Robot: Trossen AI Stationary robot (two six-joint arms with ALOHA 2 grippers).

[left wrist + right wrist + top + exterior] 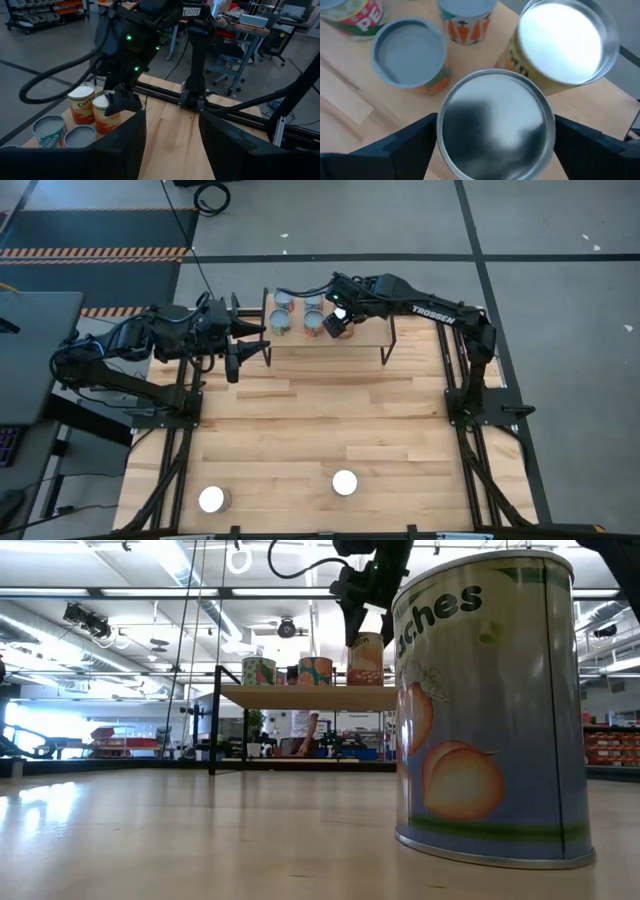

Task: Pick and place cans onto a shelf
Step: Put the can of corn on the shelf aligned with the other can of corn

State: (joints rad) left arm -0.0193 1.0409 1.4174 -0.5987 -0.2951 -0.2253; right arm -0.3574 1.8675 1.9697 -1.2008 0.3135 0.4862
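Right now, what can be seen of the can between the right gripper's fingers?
The can stands upright on the shelf, a small tin with a round silver-grey lid that looks like bare metal. The left wrist view shows an orange and red paper label. The right gripper straddles it from above, a dark finger at each side, close against its wall; whether they press it cannot be told. It stands beside a yellow-labelled can with a bright lid, at the end of the group of cans.
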